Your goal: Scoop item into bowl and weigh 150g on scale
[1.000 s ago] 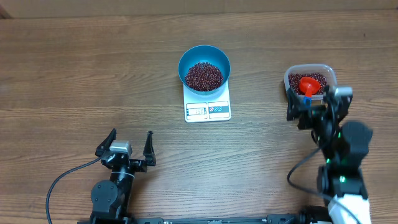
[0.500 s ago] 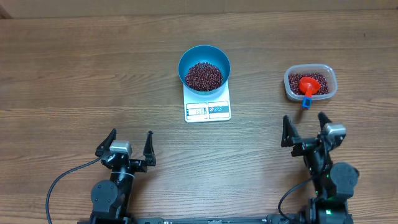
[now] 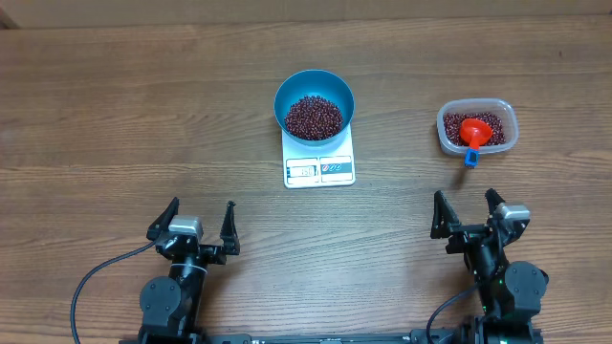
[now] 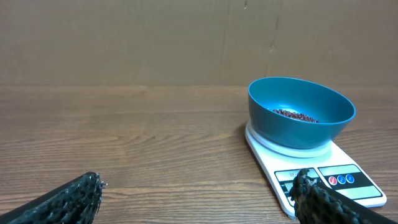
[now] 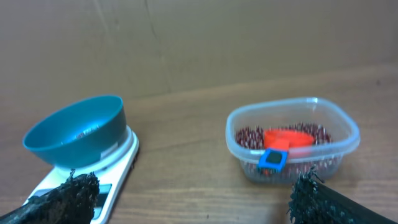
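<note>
The blue bowl [image 3: 315,105] [image 4: 301,112] [image 5: 75,132] stands on the white scale [image 3: 319,168] [image 4: 339,180] [image 5: 115,165] at the table's middle, holding a heap of red-brown beans [image 3: 315,116] [image 4: 295,114]. More beans fill a clear plastic tub [image 3: 477,128] [image 5: 292,146] at the right, where a red scoop [image 3: 472,133] [image 5: 283,138] with a blue handle end lies. My left gripper [image 3: 199,223] [image 4: 198,193] rests open near the front left, empty. My right gripper [image 3: 469,212] [image 5: 196,193] stands open at the front right, empty, well short of the tub.
A brown cardboard wall [image 4: 186,37] backs the wooden table [image 3: 143,115]. A black cable [image 3: 96,277] trails from the left arm's wrist.
The right arm has drawn back from the tub toward the front edge, its gripper open and empty; the scoop stays in the tub. The left arm has not moved.
</note>
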